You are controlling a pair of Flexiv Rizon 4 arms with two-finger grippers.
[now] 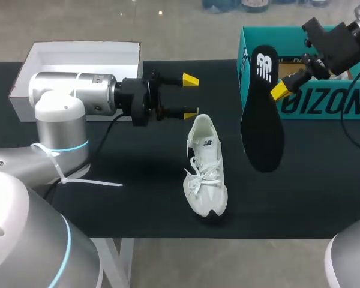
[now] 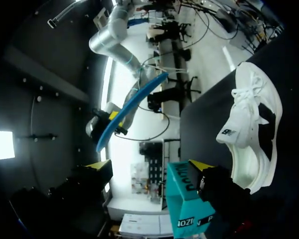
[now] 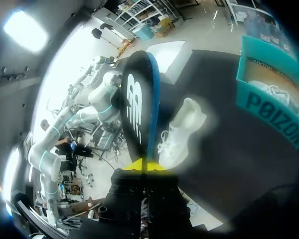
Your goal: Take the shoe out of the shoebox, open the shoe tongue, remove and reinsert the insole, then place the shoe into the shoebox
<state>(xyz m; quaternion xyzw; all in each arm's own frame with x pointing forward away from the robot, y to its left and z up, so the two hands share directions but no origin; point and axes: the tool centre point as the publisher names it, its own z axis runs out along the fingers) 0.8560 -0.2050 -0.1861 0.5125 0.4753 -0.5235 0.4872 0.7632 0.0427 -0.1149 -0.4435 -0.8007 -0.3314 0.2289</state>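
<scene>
Shoe point(image 1: 205, 168) out, on table point(image 1: 138, 204) near teal shoebox point(image 1: 324, 105). Insole point(image 1: 261, 108) removed, clamped in right end effector point(image 1: 280, 91). Left end effector point(image 1: 190, 96) spread wide, empty. Remaining: reinsert insole, rebox shoe.

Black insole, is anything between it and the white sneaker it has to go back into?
Nothing visible. The black insole, held in the right jaws, hangs beside the white lace-up sneaker with only bare black table between. The open left jaws sit off the sneaker's other side.
</scene>
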